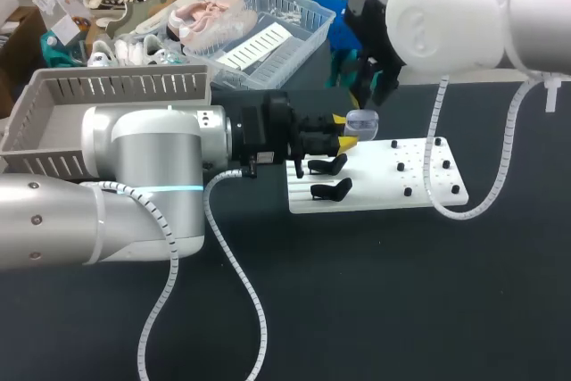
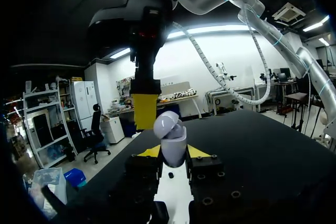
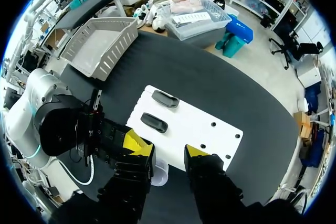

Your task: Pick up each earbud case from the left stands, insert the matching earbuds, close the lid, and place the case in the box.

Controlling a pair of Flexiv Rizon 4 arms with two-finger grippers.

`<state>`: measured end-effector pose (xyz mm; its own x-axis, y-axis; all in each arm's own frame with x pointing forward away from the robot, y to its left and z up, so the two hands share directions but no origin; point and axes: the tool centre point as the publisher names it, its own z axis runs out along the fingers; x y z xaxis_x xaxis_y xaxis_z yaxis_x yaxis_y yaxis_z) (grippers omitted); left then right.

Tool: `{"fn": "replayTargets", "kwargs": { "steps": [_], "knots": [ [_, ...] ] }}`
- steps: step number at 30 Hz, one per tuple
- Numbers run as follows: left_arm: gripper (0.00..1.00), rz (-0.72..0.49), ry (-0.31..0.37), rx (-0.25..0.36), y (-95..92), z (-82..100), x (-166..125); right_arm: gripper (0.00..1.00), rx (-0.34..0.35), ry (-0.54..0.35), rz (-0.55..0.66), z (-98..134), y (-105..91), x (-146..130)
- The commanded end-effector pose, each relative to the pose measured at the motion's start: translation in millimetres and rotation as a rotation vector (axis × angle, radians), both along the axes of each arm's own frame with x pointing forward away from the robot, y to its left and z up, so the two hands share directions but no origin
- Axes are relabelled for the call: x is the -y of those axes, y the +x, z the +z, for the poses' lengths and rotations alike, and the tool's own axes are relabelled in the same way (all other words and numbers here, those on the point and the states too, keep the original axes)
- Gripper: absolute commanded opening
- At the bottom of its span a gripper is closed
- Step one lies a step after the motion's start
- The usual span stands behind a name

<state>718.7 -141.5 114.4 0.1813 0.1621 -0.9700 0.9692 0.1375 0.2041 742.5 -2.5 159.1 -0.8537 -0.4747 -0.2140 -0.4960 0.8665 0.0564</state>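
A pale, translucent earbud case (image 1: 361, 120) hangs over the white board (image 1: 375, 198), and my left gripper (image 1: 346, 131) is shut on it. In the left wrist view the case (image 2: 172, 142) stands upright between the yellow tips of the left gripper (image 2: 173, 151), its round lid tilted open. My right gripper (image 1: 373, 86) hangs just above the case, partly open; one of its yellow fingers (image 2: 144, 111) is beside the lid. In the right wrist view the right gripper (image 3: 167, 148) has the board (image 3: 210, 135) and the case showing between its tips. Two black stands (image 1: 327, 165) (image 1: 331, 189) are bare.
Several small black pieces (image 1: 408, 191) dot the board's right half. The grey slotted box (image 1: 116, 86) sits at the far left, behind my left arm. A clear basket (image 1: 268, 28) with shoes stands at the back. Dark table surface lies in front of the board.
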Motion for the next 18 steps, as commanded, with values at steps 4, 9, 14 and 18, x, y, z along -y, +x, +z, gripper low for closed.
{"fn": "replayTargets", "kwargs": {
  "steps": [4, 9, 14, 18],
  "knots": [
    [0.00, 0.004, -0.002, 0.002, 0.0, -0.2, 0.6, 0.34, 0.021, 0.013, -0.010, 1.3, -11.8, 2.4],
    [0.00, 0.004, -0.002, 0.002, 0.0, -0.2, 0.6, 0.35, 0.036, 0.023, -0.024, 6.5, -15.7, 5.3],
    [0.00, 0.004, -0.002, 0.002, 0.0, -0.2, 0.6, 0.35, 0.065, 0.038, -0.045, 16.7, -22.5, 9.6],
    [0.00, 0.018, -0.005, 0.019, 5.1, 4.9, -7.1, 0.36, 0.086, 0.054, -0.054, 23.6, -29.0, 13.0]
  ]
}}
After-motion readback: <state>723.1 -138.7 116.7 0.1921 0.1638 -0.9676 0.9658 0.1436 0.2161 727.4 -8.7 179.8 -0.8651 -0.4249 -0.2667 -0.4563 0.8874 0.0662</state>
